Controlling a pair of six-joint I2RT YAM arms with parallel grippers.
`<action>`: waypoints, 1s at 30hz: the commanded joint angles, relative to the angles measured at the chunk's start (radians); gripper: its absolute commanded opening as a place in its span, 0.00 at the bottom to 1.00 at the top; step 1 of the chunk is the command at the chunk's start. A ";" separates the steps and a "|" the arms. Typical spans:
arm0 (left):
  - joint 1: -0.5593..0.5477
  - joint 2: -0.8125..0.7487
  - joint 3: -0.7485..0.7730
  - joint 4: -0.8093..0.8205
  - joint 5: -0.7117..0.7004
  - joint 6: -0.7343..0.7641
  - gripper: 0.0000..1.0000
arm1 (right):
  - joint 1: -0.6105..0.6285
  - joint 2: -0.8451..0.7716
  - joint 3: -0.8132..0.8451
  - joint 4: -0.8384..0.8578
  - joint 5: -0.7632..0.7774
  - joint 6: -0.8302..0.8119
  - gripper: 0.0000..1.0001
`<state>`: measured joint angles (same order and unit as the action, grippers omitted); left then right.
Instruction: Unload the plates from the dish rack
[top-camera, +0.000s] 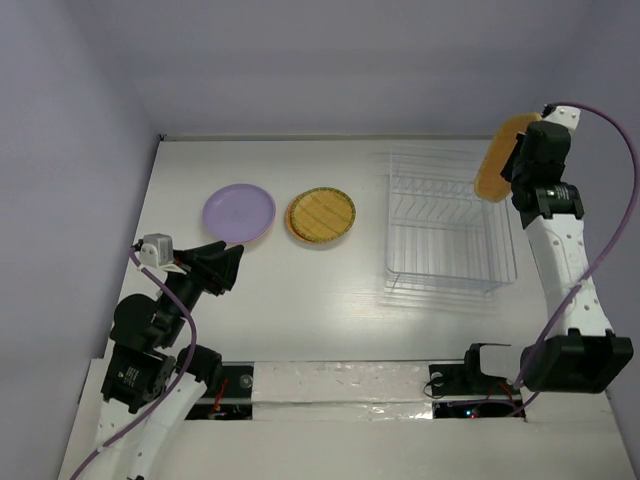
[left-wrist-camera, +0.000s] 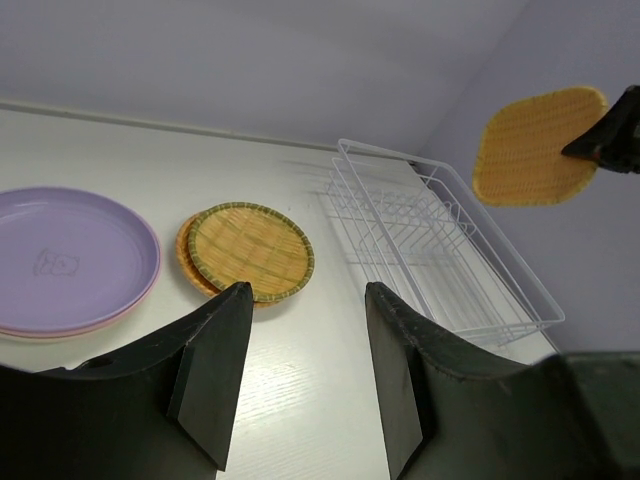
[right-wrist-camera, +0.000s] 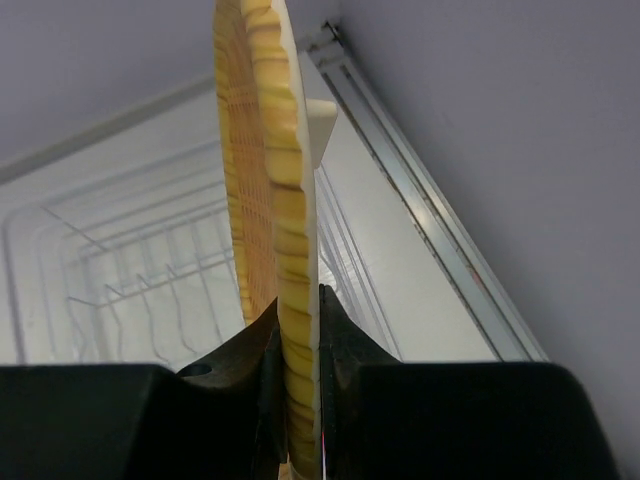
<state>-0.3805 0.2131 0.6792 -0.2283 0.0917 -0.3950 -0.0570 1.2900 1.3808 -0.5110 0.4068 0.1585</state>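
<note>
Squarish woven plate (top-camera: 495, 155) on edge, upright, tight between right jaws above dish rack (top-camera: 450, 275); left jaws apart.

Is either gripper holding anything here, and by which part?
The right gripper pinches a squarish orange woven plate at its rim, one finger on each face, in the air above the clear wire dish rack. The left gripper is open and empty.
</note>
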 joint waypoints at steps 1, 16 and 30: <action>-0.008 0.015 -0.006 0.046 -0.003 -0.002 0.46 | 0.017 -0.104 0.070 0.065 -0.020 0.048 0.00; -0.008 0.051 -0.004 0.038 -0.033 -0.007 0.45 | 0.449 0.026 -0.052 0.442 -0.499 0.429 0.00; -0.008 0.057 0.000 0.023 -0.072 -0.011 0.45 | 0.565 0.495 0.003 0.730 -0.632 0.677 0.00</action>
<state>-0.3805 0.2543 0.6792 -0.2359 0.0303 -0.4019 0.4870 1.7878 1.3273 0.0071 -0.1738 0.7448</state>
